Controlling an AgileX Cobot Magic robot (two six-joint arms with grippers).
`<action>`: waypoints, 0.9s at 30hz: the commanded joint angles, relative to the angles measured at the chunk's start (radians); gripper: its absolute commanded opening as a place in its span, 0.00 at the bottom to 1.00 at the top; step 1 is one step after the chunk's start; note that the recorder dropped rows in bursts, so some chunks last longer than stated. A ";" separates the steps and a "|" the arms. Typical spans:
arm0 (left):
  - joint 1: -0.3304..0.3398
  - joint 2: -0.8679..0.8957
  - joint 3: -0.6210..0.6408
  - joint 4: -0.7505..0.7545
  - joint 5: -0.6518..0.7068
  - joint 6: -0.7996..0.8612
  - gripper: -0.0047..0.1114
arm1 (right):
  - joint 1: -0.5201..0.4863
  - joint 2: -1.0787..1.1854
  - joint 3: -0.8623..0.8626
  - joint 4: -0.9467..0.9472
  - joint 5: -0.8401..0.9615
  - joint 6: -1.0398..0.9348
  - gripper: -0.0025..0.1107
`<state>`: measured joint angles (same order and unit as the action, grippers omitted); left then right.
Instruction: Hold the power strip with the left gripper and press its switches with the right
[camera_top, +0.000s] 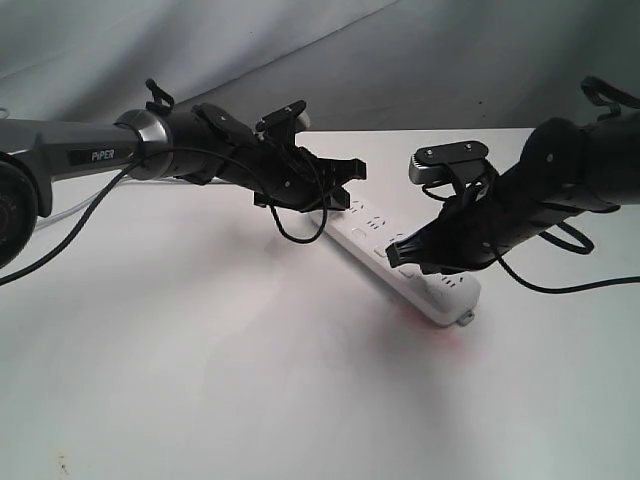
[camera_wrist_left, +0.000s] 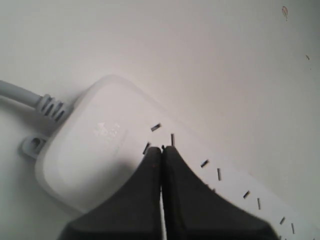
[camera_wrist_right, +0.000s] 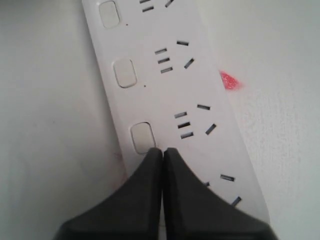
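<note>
The white power strip (camera_top: 362, 232) lies diagonally on the white table. My left gripper (camera_top: 338, 200) is shut, with nothing between its fingers. In the left wrist view the gripper (camera_wrist_left: 161, 149) has its tips set down on the power strip (camera_wrist_left: 100, 145) near the end with the grey cable (camera_wrist_left: 20, 92). My right gripper (camera_top: 394, 252) is shut too. In the right wrist view the gripper (camera_wrist_right: 162, 150) has its tips at the edge of one of the switches (camera_wrist_right: 142, 136), with two more buttons (camera_wrist_right: 125, 73) in a row beyond. I cannot tell whether it touches the switch.
A small mounting tab (camera_wrist_left: 32, 145) juts from the cable end; another tab (camera_top: 466, 318) shows at the near end. A red glow (camera_wrist_right: 230, 81) falls on the table (camera_top: 200, 350) beside the strip. A grey backdrop (camera_top: 450, 60) rises behind the table.
</note>
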<state>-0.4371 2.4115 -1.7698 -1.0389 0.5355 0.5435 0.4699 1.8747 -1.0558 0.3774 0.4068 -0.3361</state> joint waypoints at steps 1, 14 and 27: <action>-0.004 0.001 -0.004 -0.010 -0.014 -0.012 0.04 | -0.001 0.003 -0.004 0.027 -0.025 -0.015 0.02; -0.004 0.001 -0.004 -0.010 -0.022 -0.012 0.04 | -0.001 0.012 -0.004 0.097 -0.040 -0.032 0.02; -0.004 0.001 -0.004 -0.007 -0.023 -0.013 0.04 | -0.001 0.073 -0.004 0.156 -0.059 -0.035 0.02</action>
<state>-0.4371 2.4115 -1.7698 -1.0404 0.5177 0.5363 0.4699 1.9372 -1.0624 0.5255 0.3456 -0.3634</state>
